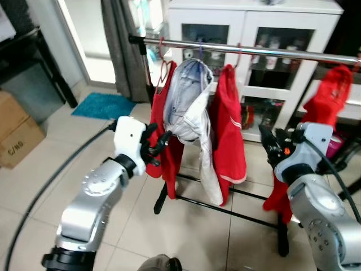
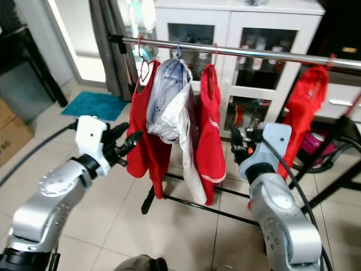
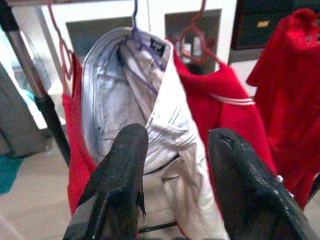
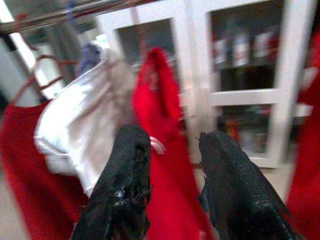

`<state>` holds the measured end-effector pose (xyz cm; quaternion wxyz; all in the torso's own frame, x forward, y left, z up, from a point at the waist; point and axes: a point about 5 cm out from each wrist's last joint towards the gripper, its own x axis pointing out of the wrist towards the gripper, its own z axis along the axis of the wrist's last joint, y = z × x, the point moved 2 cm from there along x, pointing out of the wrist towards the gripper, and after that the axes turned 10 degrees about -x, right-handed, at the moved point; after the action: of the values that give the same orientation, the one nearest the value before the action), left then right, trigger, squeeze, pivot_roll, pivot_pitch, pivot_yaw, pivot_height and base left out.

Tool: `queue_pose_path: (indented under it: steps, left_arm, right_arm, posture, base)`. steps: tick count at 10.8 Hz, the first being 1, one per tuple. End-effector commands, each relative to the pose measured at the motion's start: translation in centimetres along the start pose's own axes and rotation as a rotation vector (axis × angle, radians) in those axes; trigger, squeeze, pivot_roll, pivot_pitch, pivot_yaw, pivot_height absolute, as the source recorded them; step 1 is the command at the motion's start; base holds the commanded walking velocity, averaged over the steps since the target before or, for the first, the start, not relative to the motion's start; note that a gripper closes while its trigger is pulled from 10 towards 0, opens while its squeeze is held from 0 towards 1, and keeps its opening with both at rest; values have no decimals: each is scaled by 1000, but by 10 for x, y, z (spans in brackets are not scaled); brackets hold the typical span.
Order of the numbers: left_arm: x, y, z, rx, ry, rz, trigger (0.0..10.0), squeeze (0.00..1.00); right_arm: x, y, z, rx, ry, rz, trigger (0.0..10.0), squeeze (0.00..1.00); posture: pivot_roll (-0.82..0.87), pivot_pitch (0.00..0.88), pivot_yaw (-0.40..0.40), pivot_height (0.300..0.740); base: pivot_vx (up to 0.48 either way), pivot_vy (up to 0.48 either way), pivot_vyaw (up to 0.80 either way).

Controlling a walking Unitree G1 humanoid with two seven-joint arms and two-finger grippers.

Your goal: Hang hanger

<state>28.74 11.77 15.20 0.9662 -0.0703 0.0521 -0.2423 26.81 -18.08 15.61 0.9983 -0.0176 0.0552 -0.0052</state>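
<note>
Both grippers empty; hanger already on the rail.
My left gripper and right gripper have fingers apart, holding nothing, just short of the clothes. The purple hanger carrying the white jeans hooks over the rail, between red garments. I judge hanging done; only withdrawal remains.

Daylight floods in from the doorway at my upper left, blown out white. Tile floor evenly lit, shadows soft. Glare streak along the metal rail. My head views sharp in the middle, bent at the edges. My right wrist view motion-blurred; left wrist view soft, slightly hazy.
</note>
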Motion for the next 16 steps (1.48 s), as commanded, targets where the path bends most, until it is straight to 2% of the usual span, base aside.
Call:
queue_pose_path:
  steps: [1, 5, 7, 9, 13, 16]
  left_arm:
    - [-1, 2, 3, 20, -15, 28, 10000, 0]
    - [-4, 5, 1, 31, -16, 46, 10000, 0]
    - [-6, 4, -1, -5, -14, 66, 10000, 0]
    - [-4, 1, 1, 24, -30, 44, 10000, 0]
    - [-1, 3, 2, 23, -28, 48, 10000, 0]
    - [1, 3, 0, 29, -18, 41, 10000, 0]
  right_arm:
    - [-2, 6, 1, -22, -5, -37, 10000, 0]
    - [-3, 20, 0, -37, -22, 27, 10000, 0]
    - [-5, 28, -2, -7, -23, 65, 10000, 0]
    - [-4, 31, -3, -49, -23, 76, 10000, 0]
    - [-3, 26, -7, -81, -19, 44, 10000, 0]
    - [-1, 23, -7, -56, -20, 26, 10000, 0]
  posture:
    - [20, 0, 88, 723]
    - [35, 0, 74, 723]
    - [40, 0, 69, 723]
    - [39, 0, 69, 723]
    - [35, 0, 76, 723]
    - [36, 0, 69, 723]
  base:
    - [0, 382, 0]
    - [0, 401, 0]
    - [0, 0, 0]
    - [0, 0, 0]
    - [211, 0, 0]
    - [316, 0, 0]
